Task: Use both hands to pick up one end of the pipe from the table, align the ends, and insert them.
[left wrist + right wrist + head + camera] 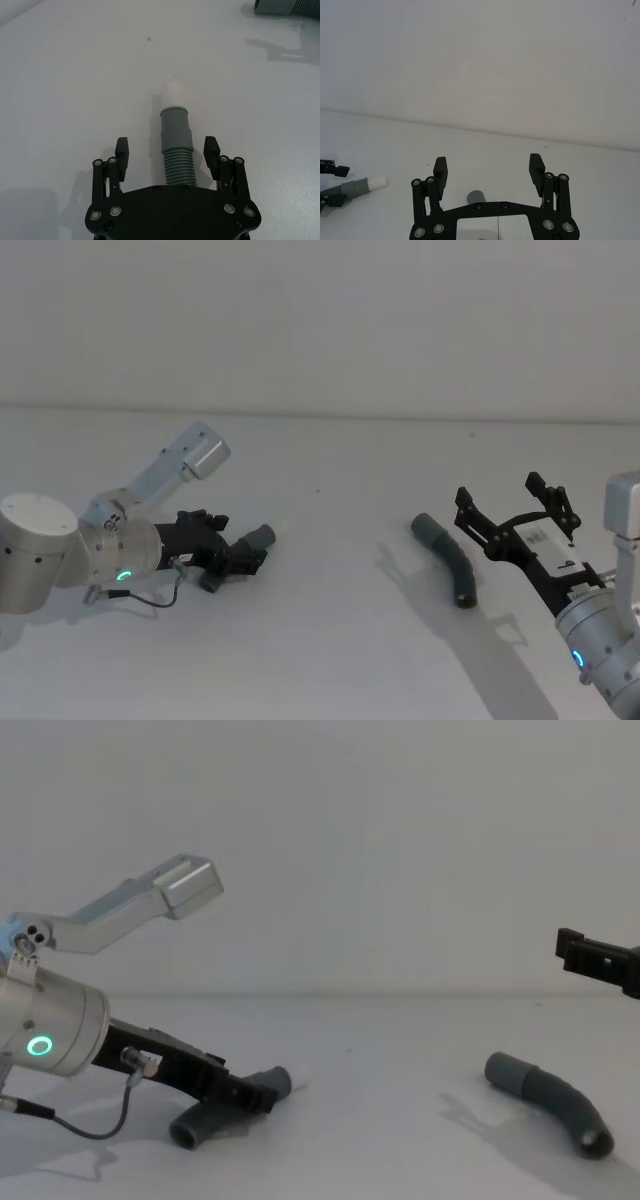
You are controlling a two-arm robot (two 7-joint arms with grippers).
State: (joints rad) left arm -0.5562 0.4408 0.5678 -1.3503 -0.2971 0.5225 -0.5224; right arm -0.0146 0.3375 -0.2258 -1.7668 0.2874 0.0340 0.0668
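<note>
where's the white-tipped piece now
In the head view the piece lies at the table's left, between the open left gripper's fingers; the other piece is far right.

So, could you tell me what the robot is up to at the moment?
It is getting ready to join two hose pieces. The left gripper is low at the table, open around the white-tipped piece, not yet gripping. The right gripper hovers open near the second piece, which lies on the table.
</note>
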